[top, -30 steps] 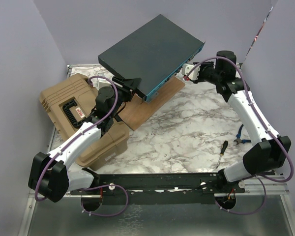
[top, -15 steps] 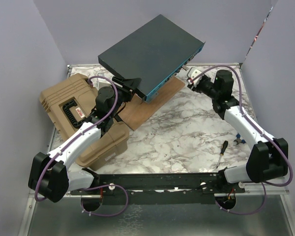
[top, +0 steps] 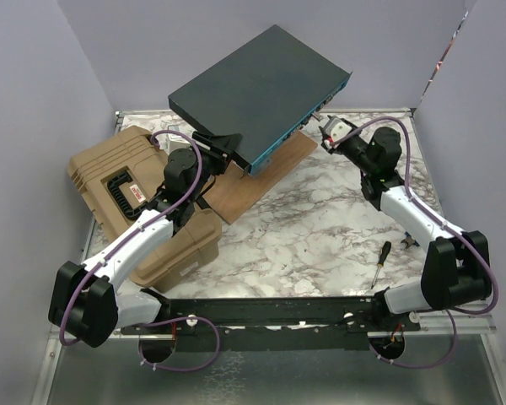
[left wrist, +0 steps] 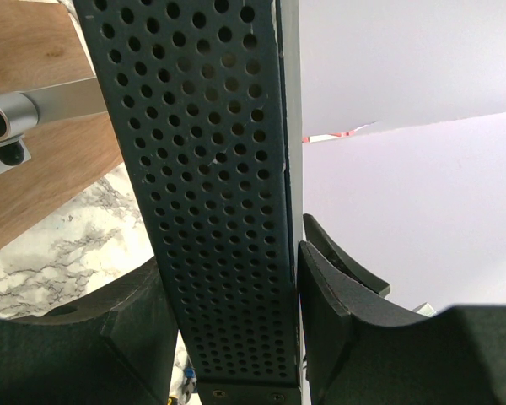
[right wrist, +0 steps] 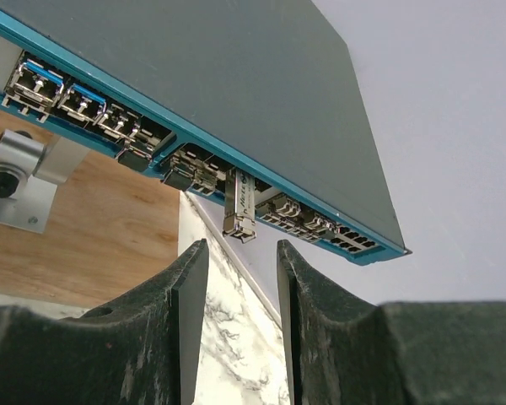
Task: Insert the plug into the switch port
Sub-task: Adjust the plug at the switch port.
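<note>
The switch (top: 261, 89), a flat dark grey box with a teal front face (right wrist: 110, 91), is held tilted above the table. My left gripper (top: 223, 145) is shut on its perforated side wall (left wrist: 219, 211), one finger (left wrist: 337, 312) pressed against each face. A small silver plug (right wrist: 240, 207) sticks out of one port in the front row, pointing down toward me. My right gripper (right wrist: 240, 253) hangs just below the plug, open, with both fingers apart from it and nothing between them. From above, the right gripper (top: 329, 128) sits in front of the middle of the switch's front face.
A tan ribbed case (top: 126, 190) lies under the left arm. A wooden board (top: 261, 177) with a metal bracket (right wrist: 17, 177) lies beneath the switch. A screwdriver (top: 380, 263) and blue-handled pliers (top: 409, 242) lie on the marble table near the right arm.
The right arm has swung its elbow inward and the gripper has drawn back a little from the switch's front, its jaws spreading off the plug. The left arm and the switch have not moved.
</note>
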